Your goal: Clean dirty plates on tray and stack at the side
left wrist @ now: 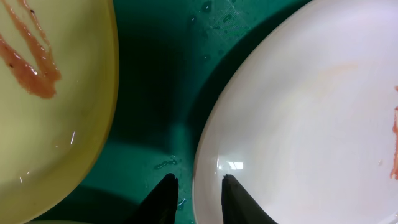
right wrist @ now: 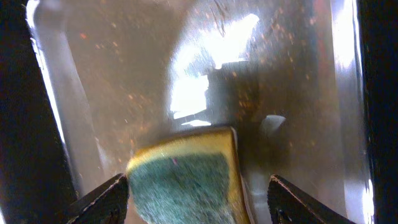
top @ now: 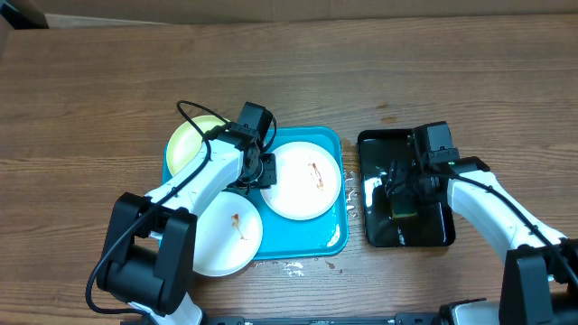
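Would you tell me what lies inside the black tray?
A yellow-and-green sponge lies in the black tray, between the right gripper's open jaws. The arm covers part of the tray floor.

Overhead: light was bright and even, from above; table (top: 90, 81) grain sharp. Soft short shadows lay beneath both arms. The black tray (top: 379, 230) was glossy, with white glare just left of the right gripper (top: 404, 194).

Left wrist: very close, soft focus throughout. The left fingers (left wrist: 163, 199) showed as near-black silhouettes. A small white highlight sat on the white plate (left wrist: 298, 124) just ahead of the tips; faint glints on the yellow plate (left wrist: 56, 137) to their left. Between the plates the tray (left wrist: 168, 74) lay in deep shadow.

Right wrist: dim, murky, blurred. Blown-out glare ahead of the right fingers (right wrist: 102, 202), which were black, no detail. The sponge (right wrist: 186, 180) between them was fuzzy. Frame's side edges were black.
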Motion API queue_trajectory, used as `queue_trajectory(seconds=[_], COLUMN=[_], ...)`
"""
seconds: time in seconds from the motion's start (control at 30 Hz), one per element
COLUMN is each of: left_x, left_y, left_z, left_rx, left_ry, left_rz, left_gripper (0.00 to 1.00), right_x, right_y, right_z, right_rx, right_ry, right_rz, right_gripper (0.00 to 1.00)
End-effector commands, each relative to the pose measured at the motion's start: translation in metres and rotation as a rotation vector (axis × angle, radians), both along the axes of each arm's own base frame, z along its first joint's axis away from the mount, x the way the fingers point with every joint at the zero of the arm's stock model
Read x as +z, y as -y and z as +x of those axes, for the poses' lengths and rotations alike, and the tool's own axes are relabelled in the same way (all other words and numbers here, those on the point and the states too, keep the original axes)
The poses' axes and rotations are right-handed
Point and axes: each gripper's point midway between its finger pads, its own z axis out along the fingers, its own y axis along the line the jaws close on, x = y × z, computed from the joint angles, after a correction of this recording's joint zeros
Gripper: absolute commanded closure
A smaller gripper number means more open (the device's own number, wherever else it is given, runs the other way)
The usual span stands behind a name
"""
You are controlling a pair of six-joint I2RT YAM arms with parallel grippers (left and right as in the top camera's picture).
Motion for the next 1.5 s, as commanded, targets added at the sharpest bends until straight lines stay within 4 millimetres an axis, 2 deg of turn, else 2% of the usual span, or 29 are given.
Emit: queue_trajectory(seconds=[0.0, 0.03, 0.07, 0.13, 0.17, 0.27, 0.3, 0.33, 0.4, 0.47, 0.57, 0.63, 0.73, 0.77, 0.83, 0.87, 0.93, 0.97, 1.0, 1.03, 1.1, 1.23, 1.27, 1.3, 1.33, 1.37, 1.4, 1.43, 1.47], left_x=[-0.008, -0.008, -0.008, -0.008, -0.008, -0.009, -0.009, -0.008, -0.008, -0.008, -0.008, -0.009, -0.008, -0.009, -0.008, -0.008, -0.008, -0.009, -0.009, -0.009, -0.009, -0.009, -0.009, -0.009, -0.009, -0.009, -0.009, -0.009, -0.009], left_y=[-0.001, -0.001, -0.001, -0.001, -0.001, -0.001, -0.001, -0.001, -0.001, -0.001, -0.001, -0.001, -0.001, -0.001, -0.001, -0.001, -0.002, -0.002, -0.002, -0.002, -0.002, -0.002, -0.002, -0.002, -0.002, -0.002, -0.002, -0.002, -0.002], left_z=[-0.005, -0.005, -0.005, -0.005, -0.005, -0.005, -0.005, -0.005, -0.005, -0.005, -0.005, -0.005, -0.005, -0.005, -0.005, -0.005, -0.005, -0.005, -0.006, -0.006, -0.006, -0.005, -0.005, -0.005, -0.005, -0.006, -0.005, -0.005, -0.005], left_rx=[-0.003, -0.003, -0.003, -0.003, -0.003, -0.003, -0.003, -0.003, -0.003, -0.003, -0.003, -0.003, -0.003, -0.003, -0.003, -0.003, -0.003, -0.003, -0.003, -0.003, -0.003, -0.003, -0.003, -0.003, -0.003, -0.003, -0.003, -0.003, -0.003], left_ry=[-0.020, -0.020, -0.020, -0.020, -0.020, -0.021, -0.021, -0.020, -0.020, -0.021, -0.021, -0.021, -0.020, -0.021, -0.021, -0.021, -0.020, -0.021, -0.023, -0.024, -0.023, -0.023, -0.023, -0.023, -0.023, -0.023, -0.022, -0.022, -0.022], left_rz=[0.018, 0.018, 0.018, 0.018, 0.018, 0.018, 0.018, 0.019, 0.019, 0.018, 0.018, 0.019, 0.018, 0.018, 0.018, 0.019, 0.022, 0.022, 0.023, 0.023, 0.023, 0.023, 0.023, 0.023, 0.023, 0.023, 0.023, 0.023, 0.023], left_gripper=[0.75, 0.75, 0.75, 0.75, 0.75, 0.75, 0.75, 0.75, 0.74, 0.74, 0.74, 0.74, 0.74, 0.73, 0.73, 0.73, 0.73, 0.73, 0.73, 0.73, 0.72, 0.72, 0.71, 0.71, 0.71, 0.71, 0.71, 0.71, 0.70], right_x=[-0.008, -0.009, -0.011, -0.012, -0.012, -0.004, -0.002, 0.002, 0.006, 0.004, -0.002, -0.007, -0.018, -0.022, -0.021, -0.020, -0.020, -0.020, -0.020, -0.020, -0.019, -0.021, -0.021, -0.021, -0.021, -0.021, -0.021, -0.021, -0.021], right_y=[0.000, 0.000, 0.000, 0.000, 0.000, -0.001, -0.001, -0.002, -0.002, -0.001, 0.000, 0.000, 0.001, 0.000, 0.000, 0.000, 0.006, 0.009, 0.012, 0.014, 0.016, 0.016, 0.016, 0.016, 0.016, 0.016, 0.016, 0.016, 0.017], right_z=[0.001, 0.001, 0.002, 0.002, 0.003, 0.013, 0.015, 0.018, 0.020, 0.015, 0.002, -0.004, -0.009, -0.007, -0.003, -0.002, 0.001, 0.002, 0.003, 0.004, 0.005, 0.000, 0.000, -0.001, -0.001, -0.001, -0.001, 0.000, 0.000], right_rx=[-0.003, -0.003, -0.003, -0.002, -0.002, 0.020, 0.024, 0.024, 0.024, 0.024, 0.023, 0.023, 0.024, 0.025, 0.024, 0.023, 0.011, -0.001, -0.026, -0.038, -0.039, -0.038, -0.038, -0.038, -0.037, -0.037, -0.038, -0.038, -0.038], right_ry=[-0.013, -0.014, -0.015, -0.016, -0.013, 0.021, 0.027, 0.033, 0.033, 0.011, -0.039, -0.057, -0.049, -0.027, -0.011, -0.004, 0.008, 0.012, 0.016, 0.020, 0.023, 0.005, 0.002, 0.002, 0.002, 0.002, 0.002, 0.002, 0.003], right_rz=[0.003, 0.003, 0.003, 0.003, 0.003, -0.003, -0.005, -0.004, -0.003, -0.006, -0.013, -0.010, -0.006, -0.004, -0.001, -0.002, -0.032, -0.047, -0.062, -0.071, -0.079, -0.082, -0.082, -0.083, -0.083, -0.083, -0.083, -0.083, -0.083], right_gripper=[0.30, 0.34, 0.50, 0.93, 0.96, 0.96, 0.80, 0.49, 0.31, 0.28, 0.29, 0.34, 0.34, 0.39, 0.83, 0.95, 0.96, 0.87, 0.56, 0.43, 0.35, 0.32, 0.37, 0.59, 0.75, 0.85, 0.92, 0.92, 0.82])
